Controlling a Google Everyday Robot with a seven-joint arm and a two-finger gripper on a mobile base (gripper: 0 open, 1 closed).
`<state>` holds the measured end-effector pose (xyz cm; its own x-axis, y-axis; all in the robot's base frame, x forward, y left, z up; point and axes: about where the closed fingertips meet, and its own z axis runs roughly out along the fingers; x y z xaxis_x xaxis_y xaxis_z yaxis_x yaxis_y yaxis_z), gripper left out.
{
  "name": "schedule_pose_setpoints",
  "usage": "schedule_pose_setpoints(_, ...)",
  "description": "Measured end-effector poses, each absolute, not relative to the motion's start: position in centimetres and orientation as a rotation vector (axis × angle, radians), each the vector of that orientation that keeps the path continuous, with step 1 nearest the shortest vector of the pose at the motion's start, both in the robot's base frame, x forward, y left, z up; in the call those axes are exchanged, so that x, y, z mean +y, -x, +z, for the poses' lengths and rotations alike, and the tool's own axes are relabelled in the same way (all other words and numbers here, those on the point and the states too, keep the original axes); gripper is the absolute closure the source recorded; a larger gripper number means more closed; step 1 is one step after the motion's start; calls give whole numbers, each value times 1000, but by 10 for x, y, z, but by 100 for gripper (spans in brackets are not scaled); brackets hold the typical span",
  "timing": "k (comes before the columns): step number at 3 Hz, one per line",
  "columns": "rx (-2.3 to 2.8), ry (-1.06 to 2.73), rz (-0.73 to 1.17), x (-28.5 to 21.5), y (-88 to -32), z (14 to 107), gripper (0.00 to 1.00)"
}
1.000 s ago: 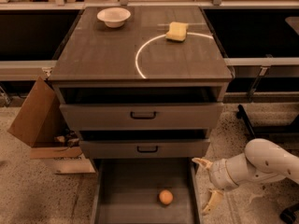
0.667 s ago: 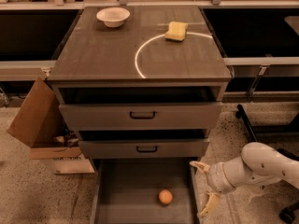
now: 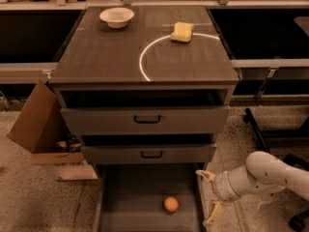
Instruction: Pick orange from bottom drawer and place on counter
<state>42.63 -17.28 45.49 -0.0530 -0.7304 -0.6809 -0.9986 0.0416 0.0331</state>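
The orange (image 3: 170, 204) lies in the open bottom drawer (image 3: 125, 211), right of its middle on the grey floor. My gripper (image 3: 208, 197) hangs at the drawer's right wall, just right of the orange and apart from it. It is open: one fingertip (image 3: 202, 174) points up-left and the other sits lower near the frame's bottom edge, with nothing between them. The white arm reaches in from the right. The counter (image 3: 106, 57) is the dark wood-grain top with a white arc on it.
A white bowl (image 3: 117, 16) and a yellow sponge (image 3: 182, 32) rest on the counter. Two upper drawers (image 3: 145, 120) with dark handles stand slightly pulled out. A cardboard box (image 3: 41, 129) sits on the floor at left. Dark legs of a stand (image 3: 260, 129) are at right.
The arm and gripper have moved slightly down. The orange has not moved.
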Motion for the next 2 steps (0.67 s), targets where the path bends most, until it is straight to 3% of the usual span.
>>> schedule_pose_setpoints(2, 1759, 1699, 718, -189, -448, 353, 0)
